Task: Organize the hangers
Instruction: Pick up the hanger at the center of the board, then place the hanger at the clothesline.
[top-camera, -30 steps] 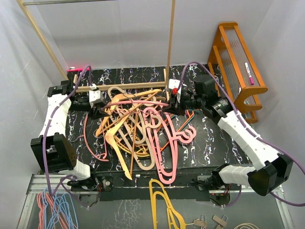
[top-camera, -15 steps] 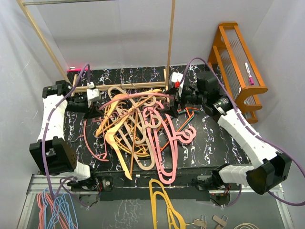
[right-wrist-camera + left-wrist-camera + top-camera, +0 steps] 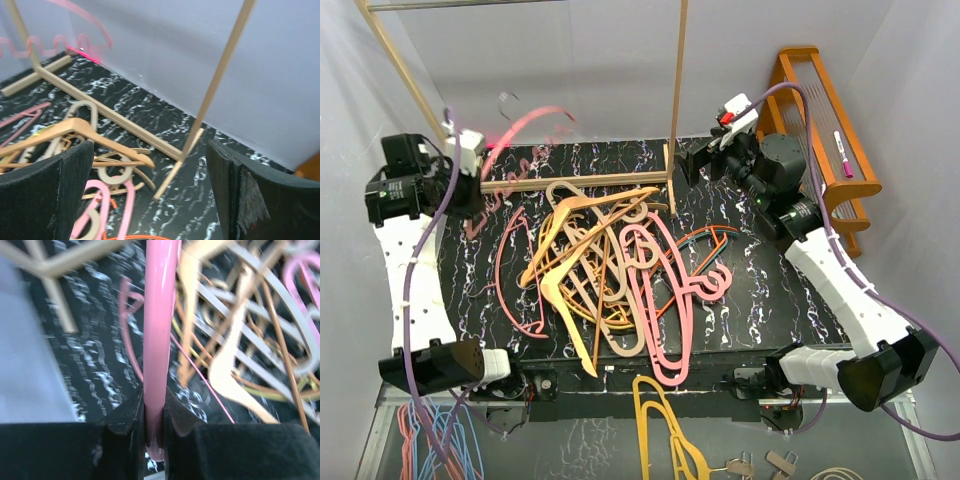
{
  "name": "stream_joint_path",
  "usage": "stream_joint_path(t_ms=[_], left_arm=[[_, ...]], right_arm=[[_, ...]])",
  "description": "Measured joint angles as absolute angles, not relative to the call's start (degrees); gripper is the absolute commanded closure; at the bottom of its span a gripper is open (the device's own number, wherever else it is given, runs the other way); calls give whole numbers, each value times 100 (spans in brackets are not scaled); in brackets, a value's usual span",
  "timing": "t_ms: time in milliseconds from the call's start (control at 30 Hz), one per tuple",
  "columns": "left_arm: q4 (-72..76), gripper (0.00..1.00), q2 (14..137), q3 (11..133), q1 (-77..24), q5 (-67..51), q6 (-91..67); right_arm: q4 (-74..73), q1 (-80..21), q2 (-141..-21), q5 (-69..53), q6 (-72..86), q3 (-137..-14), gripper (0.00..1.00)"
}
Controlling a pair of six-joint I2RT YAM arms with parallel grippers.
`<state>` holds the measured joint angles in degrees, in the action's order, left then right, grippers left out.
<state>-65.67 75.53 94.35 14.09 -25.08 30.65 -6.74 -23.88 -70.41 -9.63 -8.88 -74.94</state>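
A tangled pile of hangers [image 3: 610, 270], pink, salmon, tan and orange, lies in the middle of the black mat [image 3: 770, 290]. My left gripper [image 3: 478, 170] is raised at the back left, shut on a pink wavy-edged hanger [image 3: 525, 125] that hangs in the air, blurred. In the left wrist view the pink hanger [image 3: 160, 315] runs up from between the closed jaws of that gripper [image 3: 155, 412]. My right gripper [image 3: 695, 160] is up at the back right, open and empty. In the right wrist view this gripper [image 3: 150, 170] frames the wooden rack's base bar and bare mat, and the lifted pink hanger [image 3: 30, 45] shows far left.
A thin wooden rack stands at the back, with its base bar [image 3: 570, 182] and right post [image 3: 678, 100] next to my right gripper. An orange wooden shelf [image 3: 820, 130] leans at the right wall. A mustard-yellow hanger [image 3: 660, 420] and a blue-and-pink bunch [image 3: 435, 440] lie off the mat.
My left gripper shut on the pink hanger and lifted it up and to the left, off the pile. My right gripper opened and rose toward the back right.
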Motion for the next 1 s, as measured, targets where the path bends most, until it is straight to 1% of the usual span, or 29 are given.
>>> stream_joint_path(t_ms=[67,200,367,467,633,833,1000], left_arm=[[-6215,100,7456,9832,1413,-1981,2484],[-5714,100,7207,10313,1426,-1166,1820],[-5269,100,7183,10667,1426,-504,1522],[-5194,100,7393,10971,1426,-196,1450],[-5074,100,8055,11671,1426,80,1448],[-5175,100,8947,12615,1426,128,1525],[-5205,100,9332,13013,1424,104,1570]], right_arm=[[-388,-2390,-6991,-1107,-622,-7255,1],[-56,-2397,-6997,-1398,-119,-6709,2],[207,-2394,-7089,-1673,235,-6274,2],[351,-2394,-7089,-1789,344,-6093,2],[582,-2394,-7087,-1887,379,-5907,2],[637,-2394,-7057,-1929,375,-5824,2],[792,-2394,-6991,-1870,346,-5756,2]])
